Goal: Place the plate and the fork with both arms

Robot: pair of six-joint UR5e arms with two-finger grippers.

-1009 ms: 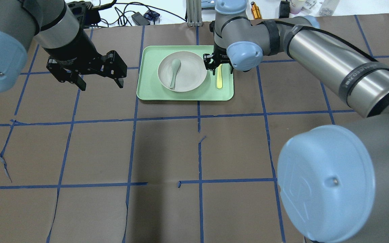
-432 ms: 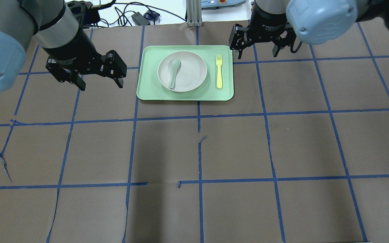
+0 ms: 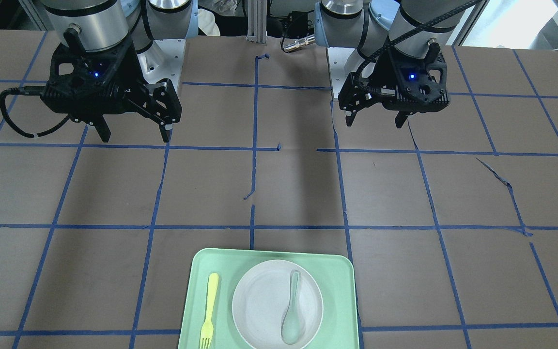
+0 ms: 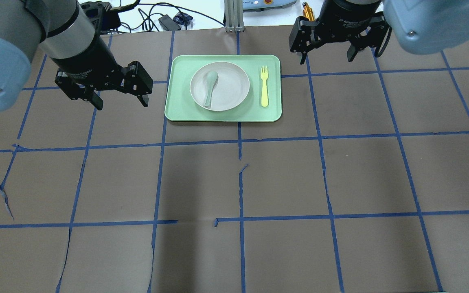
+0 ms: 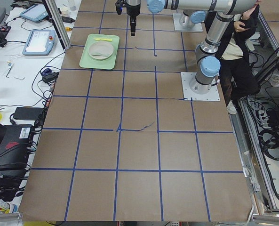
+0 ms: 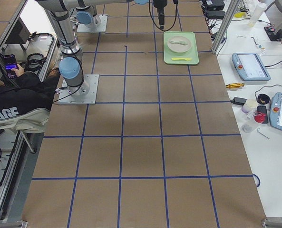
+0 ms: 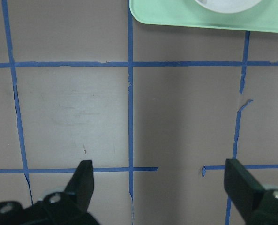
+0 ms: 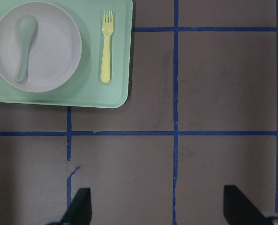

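Note:
The off-white plate [image 4: 233, 87] sits in the mint-green tray [image 4: 177, 112], with a pale green-grey spoon [image 4: 210, 87] lying in it. The yellow fork [image 4: 264, 86] lies on the tray to the plate's right, tines pointing away from me. My left gripper [image 4: 122, 101] is open and empty, hanging above the table left of the tray. My right gripper [image 4: 326, 59] is open and empty, above the table right of the tray's far corner. The right wrist view shows the plate [image 8: 54, 51] and fork [image 8: 106, 47] between and beyond its fingers [image 8: 80, 206].
The table is brown paper with a blue tape grid. In the front-facing view the tray [image 3: 347, 300] is at the bottom edge, left gripper [image 3: 374, 122] on the right, right gripper [image 3: 135, 138] on the left. Cables and devices lie past the far table edge [image 4: 165, 20].
My right gripper has pulled back from the fork's tines on the tray, up and to the right, leaving the fork lying there. My left arm has not moved.

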